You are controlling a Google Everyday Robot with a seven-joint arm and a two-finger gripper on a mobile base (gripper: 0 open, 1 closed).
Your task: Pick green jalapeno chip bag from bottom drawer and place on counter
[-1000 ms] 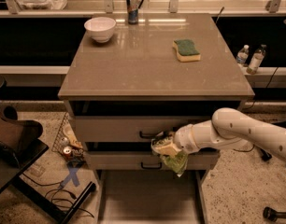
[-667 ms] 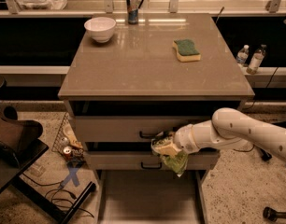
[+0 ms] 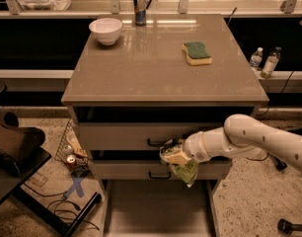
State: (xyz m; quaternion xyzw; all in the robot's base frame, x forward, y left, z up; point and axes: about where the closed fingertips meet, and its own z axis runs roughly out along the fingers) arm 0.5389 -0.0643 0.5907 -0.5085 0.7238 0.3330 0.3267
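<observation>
My gripper [image 3: 174, 155] is shut on the green jalapeno chip bag [image 3: 182, 170], a crinkled green bag that hangs below the fingers. The gripper holds it in the air in front of the two upper drawer fronts, above the open bottom drawer [image 3: 156, 209], whose pale floor shows at the bottom of the view. The white arm reaches in from the right. The counter [image 3: 156, 65], a glossy grey-beige top, lies well above the bag.
On the counter stand a white bowl [image 3: 106, 30] at the back left, a can [image 3: 139, 7] at the back middle and a green-and-yellow sponge [image 3: 197, 53] at the right. Cans and a wire rack [image 3: 69, 149] lie on the floor left of the cabinet. Two bottles [image 3: 265, 62] stand at the right.
</observation>
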